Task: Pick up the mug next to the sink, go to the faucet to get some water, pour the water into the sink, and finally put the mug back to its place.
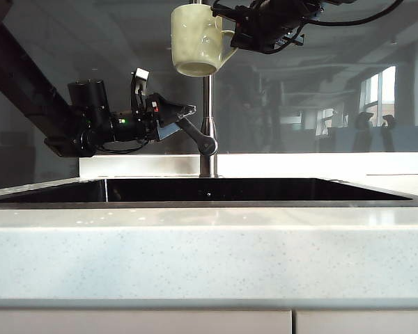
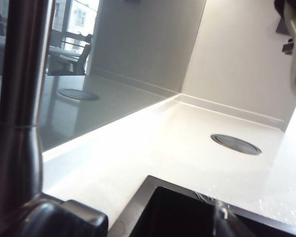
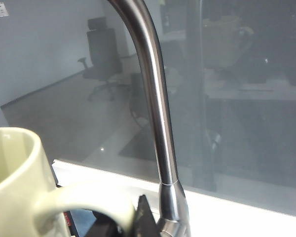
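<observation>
The mug [image 1: 197, 40] is held high above the sink [image 1: 195, 189] by the right gripper [image 1: 238, 36], whose jaws are closed on the loop handle; the grip is seen from the exterior view at the top of the frame, with the arm reaching in from the upper right and the wrist lying roughly level. The mug is kept close to upright, tilted slightly, directly in front of the faucet [image 1: 207, 125] pipe near its upper part. In the right wrist view the mug [image 3: 19, 182] fills the lower corner, its handle curving toward the dark fingers [image 3: 140, 219], and the faucet [image 3: 158, 123] gooseneck is seen rising just beside it. The left gripper [image 1: 168, 115] is held low and nearly horizontal, extended from the left toward the faucet's slanted lever handle [image 1: 195, 136]; its jaws are spread wide, one finger raised above the other, and the lever is met at the lower finger's tip, though whether it is actually touched cannot be told. In the left wrist view the faucet [image 2: 19, 98] pipe stands very close, with the sink [image 2: 177, 212] corner below and a round insert [image 2: 236, 144] set in the pale counter [image 2: 153, 143] beyond.
</observation>
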`<state>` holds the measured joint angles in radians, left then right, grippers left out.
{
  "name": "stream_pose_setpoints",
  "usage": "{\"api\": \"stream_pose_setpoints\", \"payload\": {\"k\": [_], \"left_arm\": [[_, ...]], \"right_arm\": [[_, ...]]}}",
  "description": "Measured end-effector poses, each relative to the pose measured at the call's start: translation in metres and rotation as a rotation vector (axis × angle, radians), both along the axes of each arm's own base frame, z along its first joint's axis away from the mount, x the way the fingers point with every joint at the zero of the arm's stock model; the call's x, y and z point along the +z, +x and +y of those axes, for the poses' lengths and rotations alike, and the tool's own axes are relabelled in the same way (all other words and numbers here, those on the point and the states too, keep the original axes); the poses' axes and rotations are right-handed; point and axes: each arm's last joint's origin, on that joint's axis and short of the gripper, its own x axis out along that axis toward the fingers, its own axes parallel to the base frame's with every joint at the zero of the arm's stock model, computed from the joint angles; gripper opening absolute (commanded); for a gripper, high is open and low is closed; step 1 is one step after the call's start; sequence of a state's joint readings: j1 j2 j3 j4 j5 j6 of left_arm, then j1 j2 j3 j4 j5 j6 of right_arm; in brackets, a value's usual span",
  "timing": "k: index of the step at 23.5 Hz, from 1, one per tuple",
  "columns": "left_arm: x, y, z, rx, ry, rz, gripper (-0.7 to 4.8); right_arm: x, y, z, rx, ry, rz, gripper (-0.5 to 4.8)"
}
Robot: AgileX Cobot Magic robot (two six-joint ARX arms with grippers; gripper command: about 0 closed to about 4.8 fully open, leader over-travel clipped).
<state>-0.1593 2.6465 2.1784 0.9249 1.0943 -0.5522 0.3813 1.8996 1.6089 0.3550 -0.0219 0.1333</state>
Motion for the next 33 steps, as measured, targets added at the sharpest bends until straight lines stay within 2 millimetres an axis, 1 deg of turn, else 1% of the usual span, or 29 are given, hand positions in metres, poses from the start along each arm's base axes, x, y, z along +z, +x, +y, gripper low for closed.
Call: {"api": "stream_pose_setpoints", "payload": {"k": [6, 13, 21, 33], "left_arm": [[0.0000, -0.0002, 0.0003, -0.011, 0.000, 0.012, 4.25], [0.0006, -0.0025, 0.0021, -0.066, -0.005, 0.040, 4.25], [0.0032, -0.0034, 0.0075, -0.079, -0.008, 0.029, 4.25], [0.0032, -0.0048, 0.0078, -0.127, 0.014, 0.045, 4.26]], "right_arm": [[0.0006, 0.0000, 0.0000, 0.000, 0.001, -0.004, -0.05], [0.0006, 0.0000, 0.0000, 0.000, 0.001, -0.004, -0.05], [0.0007, 0.0000, 0.0000, 0.000, 0.002, -0.005, -0.05], [0.0007, 0.0003, -0.0008, -0.002, 0.001, -0.005, -0.05]]}}
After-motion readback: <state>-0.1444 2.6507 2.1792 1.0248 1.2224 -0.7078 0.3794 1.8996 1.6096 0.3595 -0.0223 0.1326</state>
